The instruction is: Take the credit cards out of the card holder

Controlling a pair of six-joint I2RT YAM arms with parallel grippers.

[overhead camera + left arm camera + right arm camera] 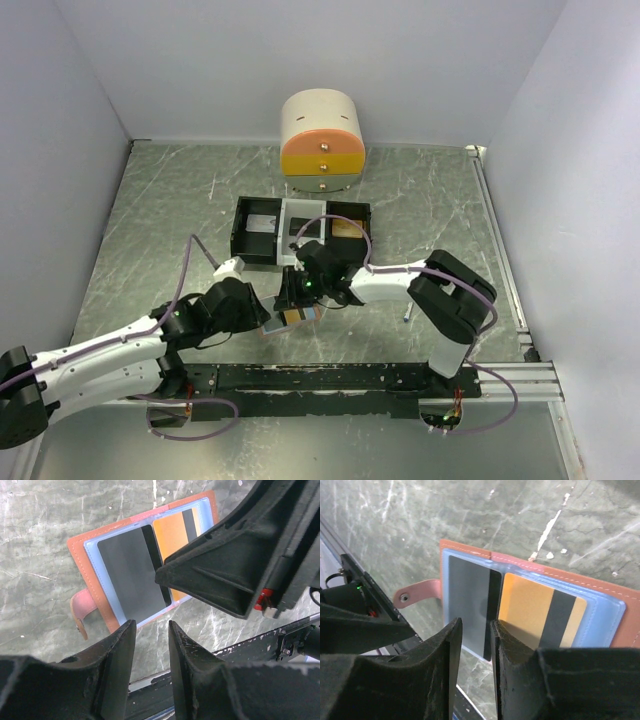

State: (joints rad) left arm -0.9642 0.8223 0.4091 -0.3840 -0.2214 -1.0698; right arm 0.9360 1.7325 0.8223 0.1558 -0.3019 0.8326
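Behind the tan-brown leather card holder [295, 316]: black-and-white compartment tray [262, 232], cream-orange drawer box [322, 142]. Narrowly parted and empty, left gripper [152, 627] and right gripper [476, 625]; the latter overlaps the orange-gold card [172, 532].

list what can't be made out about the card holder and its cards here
1. Top view: the card holder lies partly under the right tool, and its cards are too small to tell apart.
2. Left wrist view: the right tool covers part of the orange card.
3. Right wrist view: that tool's fingers hide the grey card's near edge, so a grip is unclear. The frame cuts off the holder's right end.
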